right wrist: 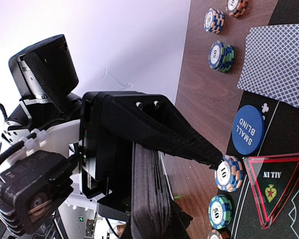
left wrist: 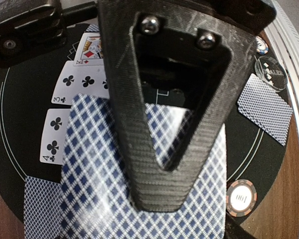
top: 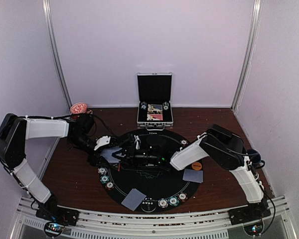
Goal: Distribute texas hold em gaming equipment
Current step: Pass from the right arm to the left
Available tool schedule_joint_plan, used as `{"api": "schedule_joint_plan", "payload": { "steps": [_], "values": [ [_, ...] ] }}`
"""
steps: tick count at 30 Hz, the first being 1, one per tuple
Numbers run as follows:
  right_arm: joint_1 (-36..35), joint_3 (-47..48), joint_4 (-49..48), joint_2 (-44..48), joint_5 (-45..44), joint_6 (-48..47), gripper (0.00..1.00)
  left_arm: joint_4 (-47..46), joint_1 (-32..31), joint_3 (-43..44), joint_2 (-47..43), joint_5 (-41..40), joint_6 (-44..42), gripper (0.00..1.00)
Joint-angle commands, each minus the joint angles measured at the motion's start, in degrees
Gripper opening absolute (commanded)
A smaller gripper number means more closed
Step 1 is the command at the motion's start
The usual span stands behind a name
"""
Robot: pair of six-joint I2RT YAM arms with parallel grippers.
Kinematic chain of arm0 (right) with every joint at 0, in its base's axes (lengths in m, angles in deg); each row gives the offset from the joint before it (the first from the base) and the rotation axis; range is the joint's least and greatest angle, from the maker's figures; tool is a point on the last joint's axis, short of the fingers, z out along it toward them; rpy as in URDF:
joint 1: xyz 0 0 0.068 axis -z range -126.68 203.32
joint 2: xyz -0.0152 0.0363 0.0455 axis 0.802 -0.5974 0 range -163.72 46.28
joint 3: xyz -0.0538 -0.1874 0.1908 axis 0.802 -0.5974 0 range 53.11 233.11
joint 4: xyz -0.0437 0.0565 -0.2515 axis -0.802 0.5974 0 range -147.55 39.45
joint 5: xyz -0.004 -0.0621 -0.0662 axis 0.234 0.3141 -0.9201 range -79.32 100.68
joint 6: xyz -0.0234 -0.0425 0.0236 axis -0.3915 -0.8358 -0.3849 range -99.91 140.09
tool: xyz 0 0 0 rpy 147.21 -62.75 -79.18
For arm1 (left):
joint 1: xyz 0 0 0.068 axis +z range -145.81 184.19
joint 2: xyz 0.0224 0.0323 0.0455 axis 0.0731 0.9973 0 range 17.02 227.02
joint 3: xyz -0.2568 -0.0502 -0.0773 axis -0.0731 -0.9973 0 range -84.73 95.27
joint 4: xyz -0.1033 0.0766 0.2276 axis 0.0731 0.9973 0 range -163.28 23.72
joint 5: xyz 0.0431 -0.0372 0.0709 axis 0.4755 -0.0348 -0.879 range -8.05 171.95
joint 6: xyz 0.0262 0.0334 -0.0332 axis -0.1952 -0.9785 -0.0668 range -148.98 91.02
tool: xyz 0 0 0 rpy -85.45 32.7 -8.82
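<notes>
right fingers (right wrist: 154,124) are clamped shut on the deck (right wrist: 147,189). one blue-backed card (left wrist: 99,164) lies directly under the left fingers (left wrist: 159,194) (i cannot tell if they pinch it). better pinch this card alone, then draw it away flat.

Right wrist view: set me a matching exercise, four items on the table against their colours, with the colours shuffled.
Items:
1. SMALL BLIND disc
2. ALL IN triangle
3. chip stack marked 10
4. chip stack marked 50

Colours:
A. green and white
B. solid blue
C. see-through red
D. orange and blue

Pairs: 1-B, 2-C, 3-D, 4-A
</notes>
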Motion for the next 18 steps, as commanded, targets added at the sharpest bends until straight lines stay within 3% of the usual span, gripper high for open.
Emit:
{"api": "schedule_joint_plan", "payload": {
  "steps": [1, 6, 11, 18],
  "values": [
    [0.14, -0.05, -2.06, 0.25, -0.01, 0.3, 0.02, -0.49, -0.3, -0.49, 0.35, 1.01, -0.68, 0.63],
    [0.11, 0.26, -1.04, 0.34, 0.02, -0.21, 0.08, -0.05, -0.32, -0.45, 0.22, 1.36, -1.19, 0.56],
    [0.14, 0.33, 0.34, 0.91, 0.28, -1.49, 0.29, -0.05, -0.3, -0.57, 0.22, 1.28, -1.32, 0.56],
    [0.37, 0.14, 11.32, 4.72, -1.58, -10.55, 0.42, 0.46, -0.32, -0.5, 0.16, 1.44, -1.56, 0.56]
  ]
}}
